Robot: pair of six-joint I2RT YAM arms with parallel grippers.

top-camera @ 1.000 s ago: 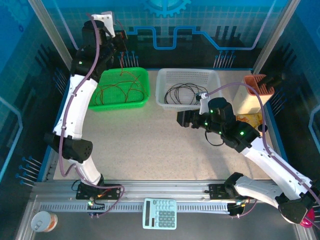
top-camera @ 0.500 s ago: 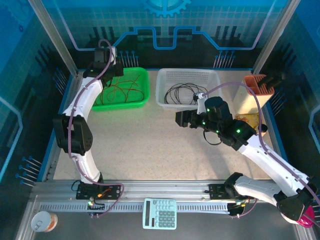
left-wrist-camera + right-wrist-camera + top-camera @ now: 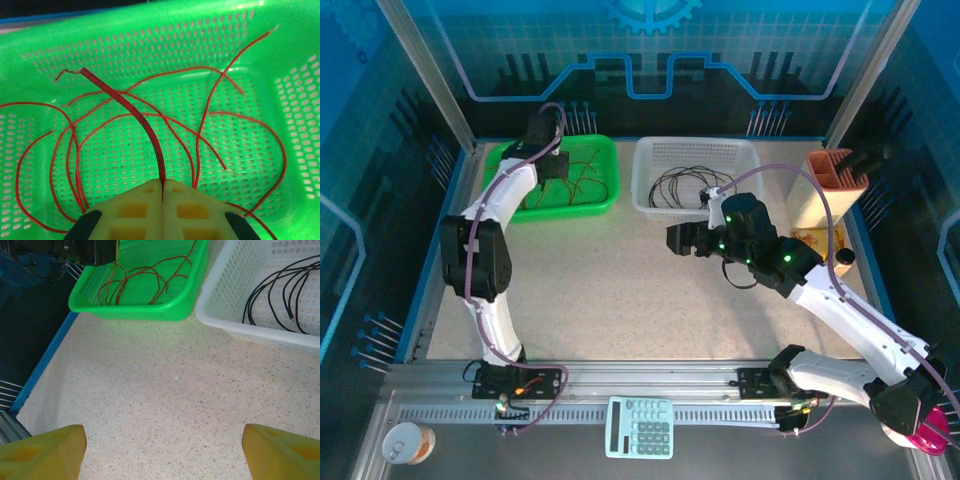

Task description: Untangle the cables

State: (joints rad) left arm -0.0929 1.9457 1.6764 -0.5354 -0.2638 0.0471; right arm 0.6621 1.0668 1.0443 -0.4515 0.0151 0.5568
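Several thin red cables (image 3: 215, 115) lie looped in the green basket (image 3: 295, 95). My left gripper (image 3: 162, 182) hangs low over that basket, shut on one red cable (image 3: 135, 112), which rises from the closed jaws to a frayed end. From above, the left gripper (image 3: 552, 165) is at the green basket's (image 3: 605, 200) middle, among the red cables (image 3: 588, 172). Black cables (image 3: 685, 185) are coiled in the white basket (image 3: 745, 150). My right gripper (image 3: 675, 240) hovers open over bare table in front of the white basket. Its wrist view has the right gripper (image 3: 162, 450) holding nothing, red cables (image 3: 145, 275) and black cables (image 3: 277, 292) ahead.
A tan container with an orange top (image 3: 832, 182) stands at the right, a yellow packet (image 3: 815, 238) beside it. A calculator (image 3: 640, 427) and a cup (image 3: 408, 443) sit on the near rail. The speckled table (image 3: 165, 385) stretches in front of both baskets.
My left arm has swung down from high behind the green basket into it, still pinching the red cable. The right gripper has barely moved and stayed open.
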